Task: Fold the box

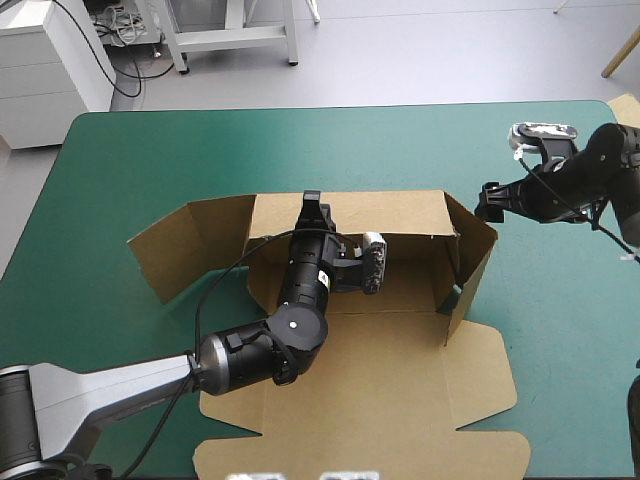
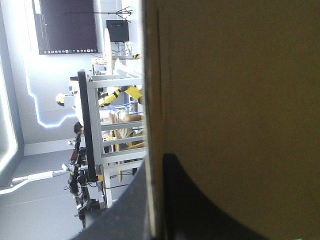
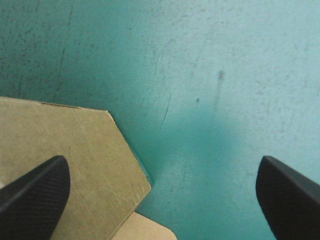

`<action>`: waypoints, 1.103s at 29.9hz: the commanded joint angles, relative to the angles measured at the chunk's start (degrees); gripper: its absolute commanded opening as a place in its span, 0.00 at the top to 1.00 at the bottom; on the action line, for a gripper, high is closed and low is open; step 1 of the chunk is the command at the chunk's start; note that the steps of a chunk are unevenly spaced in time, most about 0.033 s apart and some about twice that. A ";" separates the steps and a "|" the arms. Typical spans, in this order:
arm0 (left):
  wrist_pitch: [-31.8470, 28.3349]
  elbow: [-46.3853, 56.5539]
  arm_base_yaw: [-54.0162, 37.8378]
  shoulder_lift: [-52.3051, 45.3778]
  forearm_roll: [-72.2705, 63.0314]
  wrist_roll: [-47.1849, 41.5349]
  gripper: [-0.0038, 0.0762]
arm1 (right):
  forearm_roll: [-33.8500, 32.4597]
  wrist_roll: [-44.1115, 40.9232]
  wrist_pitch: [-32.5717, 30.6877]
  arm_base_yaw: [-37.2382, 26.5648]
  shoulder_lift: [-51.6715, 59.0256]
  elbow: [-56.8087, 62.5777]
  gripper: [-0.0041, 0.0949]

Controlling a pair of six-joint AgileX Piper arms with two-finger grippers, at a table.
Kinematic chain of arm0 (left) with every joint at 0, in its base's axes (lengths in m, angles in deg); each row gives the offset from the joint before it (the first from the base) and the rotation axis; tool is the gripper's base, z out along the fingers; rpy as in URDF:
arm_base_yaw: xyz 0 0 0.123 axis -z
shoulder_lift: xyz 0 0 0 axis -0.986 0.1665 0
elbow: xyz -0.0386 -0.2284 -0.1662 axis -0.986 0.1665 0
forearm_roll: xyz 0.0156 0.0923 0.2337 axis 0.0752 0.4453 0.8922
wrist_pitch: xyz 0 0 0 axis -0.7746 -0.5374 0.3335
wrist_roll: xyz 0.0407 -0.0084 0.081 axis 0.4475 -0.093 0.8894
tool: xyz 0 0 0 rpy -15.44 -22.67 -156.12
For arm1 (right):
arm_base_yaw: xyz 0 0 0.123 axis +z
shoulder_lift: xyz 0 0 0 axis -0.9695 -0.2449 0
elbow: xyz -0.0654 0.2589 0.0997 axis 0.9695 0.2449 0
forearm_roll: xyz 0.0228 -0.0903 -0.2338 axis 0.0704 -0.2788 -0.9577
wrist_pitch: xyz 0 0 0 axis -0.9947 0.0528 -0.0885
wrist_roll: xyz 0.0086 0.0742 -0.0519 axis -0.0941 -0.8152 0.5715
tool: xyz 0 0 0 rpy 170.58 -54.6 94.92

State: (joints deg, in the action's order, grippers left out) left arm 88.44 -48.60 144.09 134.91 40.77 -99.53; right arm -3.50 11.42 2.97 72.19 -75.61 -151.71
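Pinching the box (image 1: 400,380) rear edge, left jaws; right jaws gape over cover (image 3: 225,75).

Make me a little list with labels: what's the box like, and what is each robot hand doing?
Box: brown, back wall raised, front part flat
Left gripper: shut on the back wall's top edge
Right gripper: open, above the teal-green cover, beside the right flap
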 commanded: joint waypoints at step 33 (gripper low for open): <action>2.57 -1.52 0.46 -2.33 3.17 -0.88 0.96 | 28.26 34.00 20.71 1.82 16.62 33.18 0.09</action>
State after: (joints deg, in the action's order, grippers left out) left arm 88.60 -48.60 144.09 134.91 40.60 -99.53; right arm 21.97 42.41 19.37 72.64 -60.60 -118.19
